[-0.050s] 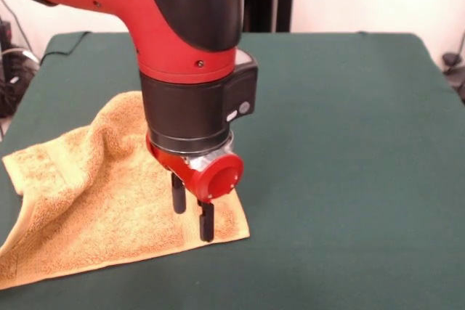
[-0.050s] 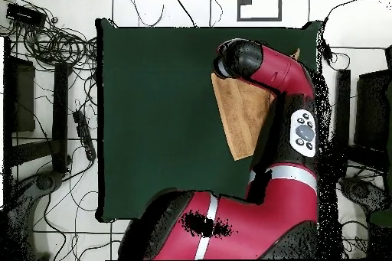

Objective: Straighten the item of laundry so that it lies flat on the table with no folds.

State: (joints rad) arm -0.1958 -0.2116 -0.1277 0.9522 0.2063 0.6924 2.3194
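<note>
Orange-tan terry towel [image 1: 87,194] sprawls rumpled at the green tabletop's [image 1: 349,143] edge, one side bunched up; the hand [image 1: 192,217] hovers above its corner, fingers apart, gripping nothing.

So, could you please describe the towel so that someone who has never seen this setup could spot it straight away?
Start from the big dark green table. In the front view the towel lies at its left side, under the red and black arm's gripper. It is the only orange-tan terry thing there, rumpled, with a raised fold along its left part.
</note>
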